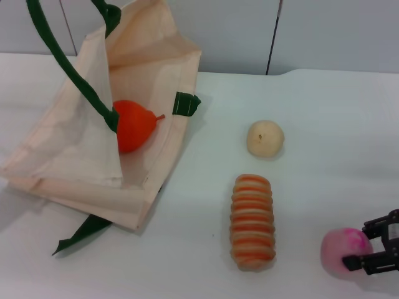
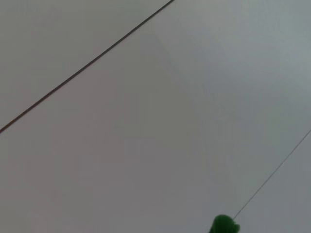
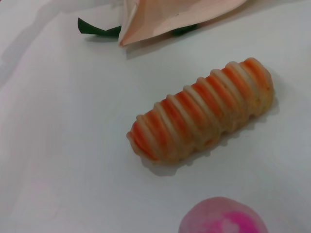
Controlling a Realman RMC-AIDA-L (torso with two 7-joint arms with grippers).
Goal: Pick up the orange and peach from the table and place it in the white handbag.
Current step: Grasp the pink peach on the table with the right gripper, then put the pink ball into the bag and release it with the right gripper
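The white handbag [image 1: 134, 68] lies at the left of the table with its mouth held up. One dark green handle [image 1: 65, 62] rises past the top edge of the head view. The orange [image 1: 133, 125] sits inside the bag's opening. The peach [image 1: 344, 251] lies on the table at the near right and also shows in the right wrist view [image 3: 223, 218]. My right gripper [image 1: 369, 245] is open, with its fingertips against the peach's right side. My left gripper is out of view. Its wrist view shows only the wall and a green handle tip [image 2: 224, 225].
An orange-and-cream striped bread loaf [image 1: 252, 221] lies left of the peach and also shows in the right wrist view [image 3: 201, 116]. A pale cream ball [image 1: 265, 137] lies farther back. The bag's corner [image 3: 180, 14] and a green strap [image 3: 97, 27] show beyond the loaf.
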